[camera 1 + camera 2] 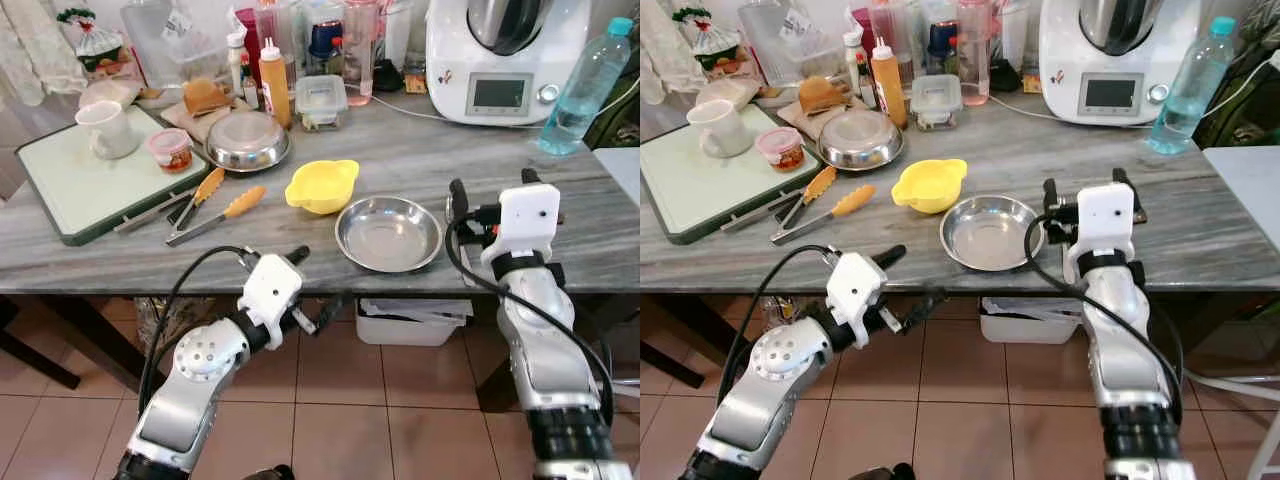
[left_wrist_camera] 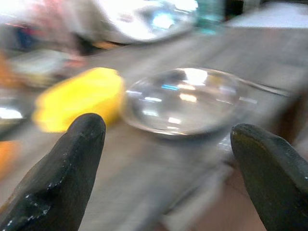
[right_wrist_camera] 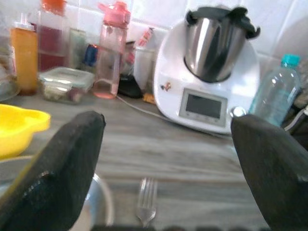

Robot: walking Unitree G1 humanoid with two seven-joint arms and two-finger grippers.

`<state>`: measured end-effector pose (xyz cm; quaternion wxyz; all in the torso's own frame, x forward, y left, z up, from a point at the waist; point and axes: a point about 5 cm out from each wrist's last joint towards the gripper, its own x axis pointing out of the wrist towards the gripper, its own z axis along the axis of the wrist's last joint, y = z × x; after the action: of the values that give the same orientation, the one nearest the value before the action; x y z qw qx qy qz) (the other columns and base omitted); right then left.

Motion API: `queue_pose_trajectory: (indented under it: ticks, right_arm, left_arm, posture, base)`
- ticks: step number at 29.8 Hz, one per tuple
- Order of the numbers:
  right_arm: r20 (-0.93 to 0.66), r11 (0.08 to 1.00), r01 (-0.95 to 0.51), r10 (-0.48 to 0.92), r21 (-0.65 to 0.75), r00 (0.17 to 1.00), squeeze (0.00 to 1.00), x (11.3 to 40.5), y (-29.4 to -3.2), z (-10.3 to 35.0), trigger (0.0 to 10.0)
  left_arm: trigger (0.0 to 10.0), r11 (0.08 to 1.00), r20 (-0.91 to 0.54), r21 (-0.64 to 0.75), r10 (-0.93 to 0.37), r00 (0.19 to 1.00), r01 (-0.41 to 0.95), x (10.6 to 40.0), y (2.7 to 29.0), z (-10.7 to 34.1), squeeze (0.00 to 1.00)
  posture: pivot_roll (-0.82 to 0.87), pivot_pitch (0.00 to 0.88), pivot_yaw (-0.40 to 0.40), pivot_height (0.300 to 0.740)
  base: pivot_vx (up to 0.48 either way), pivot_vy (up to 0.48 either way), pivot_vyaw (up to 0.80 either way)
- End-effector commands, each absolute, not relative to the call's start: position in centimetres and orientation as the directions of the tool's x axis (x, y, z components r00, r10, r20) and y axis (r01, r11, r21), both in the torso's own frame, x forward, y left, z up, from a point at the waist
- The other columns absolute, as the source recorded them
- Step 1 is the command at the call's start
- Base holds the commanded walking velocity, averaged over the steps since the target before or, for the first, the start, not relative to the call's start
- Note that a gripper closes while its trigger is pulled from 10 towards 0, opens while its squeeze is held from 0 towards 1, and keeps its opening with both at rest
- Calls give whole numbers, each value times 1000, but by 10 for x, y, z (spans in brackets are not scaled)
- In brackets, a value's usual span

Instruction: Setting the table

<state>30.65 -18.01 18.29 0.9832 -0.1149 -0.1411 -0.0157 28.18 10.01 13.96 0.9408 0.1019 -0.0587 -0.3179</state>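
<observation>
A shallow steel plate lies near the front edge of the grey wooden table, with a yellow bowl just behind it to the left. My left gripper is open, just above and in front of the table edge, pointing toward the plate and yellow bowl. My right gripper is open above the table, right of the plate. A fork lies on the table between its fingers, a little ahead.
Orange-handled tongs, an upturned steel bowl and a green board carrying a white cup lie to the left. Bottles, a white food processor and a water bottle line the back. A white bin sits under the table.
</observation>
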Motion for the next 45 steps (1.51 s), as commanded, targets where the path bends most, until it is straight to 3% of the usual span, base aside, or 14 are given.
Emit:
queue_pose_trajectory:
  ticks: [1, 7, 8, 9, 10, 11, 12, 45]
  right_arm:
    - [276, 977, 39, 21, -210, 961, 1000, 297, -170, 184, 10000]
    - [221, 982, 31, 11, -188, 975, 1000, 278, -166, 169, 10000]
    - [210, 981, 30, 11, -190, 978, 937, 276, -167, 167, 10000]
    - [200, 981, 29, 10, -192, 980, 937, 274, -167, 165, 10000]
    - [177, 978, 33, 4, -204, 984, 643, 269, -168, 161, 10000]
    - [173, 979, 34, 2, -202, 985, 208, 268, -168, 161, 10000]
    - [170, 980, 36, -3, -197, 985, 0, 268, -168, 160, 10000]
    - [114, 990, 29, -13, -140, 993, 0, 263, -164, 151, 10000]
  left_arm:
    - [10000, 840, 80, 258, -510, 856, 477, 289, 116, 142, 0]
    - [10000, 899, 103, 247, -395, 913, 361, 293, 130, 142, 0]
    - [10000, 911, 105, 247, -365, 925, 331, 293, 133, 141, 0]
    - [10000, 919, 107, 247, -341, 934, 307, 293, 136, 140, 0]
    - [10000, 928, 110, 250, -312, 944, 278, 291, 139, 138, 0]
    - [10000, 928, 109, 250, -310, 945, 275, 290, 139, 137, 0]
    - [10000, 929, 108, 250, -307, 946, 273, 289, 140, 135, 0]
    - [10000, 933, 62, 298, -231, 971, 203, 278, 144, 122, 0]
  posture:
    - [-43, 3, 40, 740]
    - [-46, 3, 44, 740]
    - [-46, 3, 46, 740]
    - [-46, 3, 46, 740]
    - [-45, 5, 48, 740]
    - [-43, 7, 50, 740]
    - [-43, 7, 50, 740]
    - [-32, 12, 67, 740]
  base:
    - [0, 0, 0]
    - [0, 0, 0]
    - [0, 0, 0]
    - [0, 0, 0]
    - [0, 0, 0]
    - [0, 0, 0]
    - [0, 0, 0]
    - [0, 0, 0]
